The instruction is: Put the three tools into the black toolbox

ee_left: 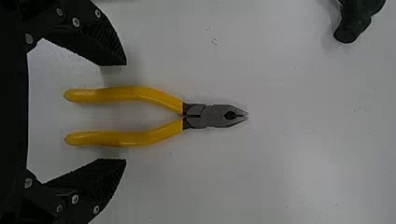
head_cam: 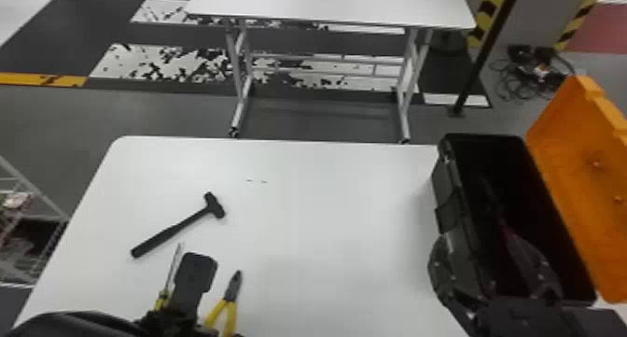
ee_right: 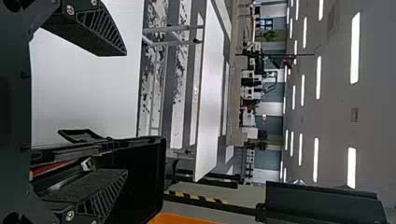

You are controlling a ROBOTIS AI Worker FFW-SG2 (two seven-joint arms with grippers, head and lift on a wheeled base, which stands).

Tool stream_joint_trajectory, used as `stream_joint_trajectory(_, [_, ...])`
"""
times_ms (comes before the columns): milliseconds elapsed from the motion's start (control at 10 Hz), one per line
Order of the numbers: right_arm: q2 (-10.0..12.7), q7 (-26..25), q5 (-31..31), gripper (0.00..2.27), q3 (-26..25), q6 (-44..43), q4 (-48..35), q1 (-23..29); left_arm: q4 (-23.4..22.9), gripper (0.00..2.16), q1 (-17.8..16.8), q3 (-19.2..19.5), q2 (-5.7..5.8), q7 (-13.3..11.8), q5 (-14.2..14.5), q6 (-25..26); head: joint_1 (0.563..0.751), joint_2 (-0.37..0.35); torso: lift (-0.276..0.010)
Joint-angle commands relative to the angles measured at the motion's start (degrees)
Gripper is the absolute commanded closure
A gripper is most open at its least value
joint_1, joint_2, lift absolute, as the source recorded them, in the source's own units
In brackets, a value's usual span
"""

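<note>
Nearest the lens in the left wrist view are the fingers of the left gripper (ee_left: 126, 112), spread wide and holding nothing, one on each side of the pliers' (ee_left: 215, 115) yellow handles; the pliers lie flat on the table (ee_left: 280, 177), so closing there would probably squeeze the handles together. In the right wrist view, the right gripper (ee_right: 126, 113) is wide apart and empty, one finger over the inside of the toolbox (ee_right: 140, 179) and one outside, its side wall between them, perhaps to steady it. Something red lies inside; I can't tell what. In the head view, the screwdriver (head_cam: 172, 275) and hammer (head_cam: 175, 229) also lie on the table, and the orange lid (head_cam: 583, 186) stands open, leaving the way in free.
</note>
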Motion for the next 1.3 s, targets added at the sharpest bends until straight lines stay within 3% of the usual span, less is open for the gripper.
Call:
stream_joint_trajectory(0, [0.08, 0.0, -0.09, 0.11, 0.01, -0.1, 0.18, 0.0, 1.02, 0.87, -0.36, -0.01, 0.0, -0.06, -0.09, -0.37, 0.695, -0.016, -0.051])
stream_joint_trajectory(100, [0.08, 0.0, 0.0, 0.11, 0.01, -0.28, 0.18, 0.0, 1.1, 1.35, -0.36, -0.01, 0.0, -0.06, -0.09, -0.2, 0.695, -0.014, -0.051])
stream_joint_trajectory(200, [0.08, 0.0, 0.0, 0.11, 0.01, -0.28, 0.18, 0.0, 0.84, 1.43, -0.36, -0.01, 0.0, 0.03, -0.09, -0.02, 0.695, -0.012, -0.051])
stream_joint_trajectory(400, [0.17, 0.0, 0.0, 0.11, 0.27, -0.28, 0.18, -0.09, 0.05, 1.43, 0.26, 0.08, 0.0, 0.38, -0.09, -0.2, 0.695, -0.01, -0.051])
stream_joint_trajectory(800, [0.17, 0.0, 0.0, 0.11, 0.62, -0.28, 0.44, -0.26, -6.89, 1.43, 3.33, 0.17, 0.18, 1.26, -0.27, -0.02, 0.695, -0.009, -0.051])
stream_joint_trajectory(1200, [0.17, 0.0, 0.0, 0.11, 0.89, -0.28, 0.7, -0.61, -10.23, 1.43, 4.83, 0.08, 0.44, 1.79, -0.35, 0.86, 0.695, -0.014, -0.051])
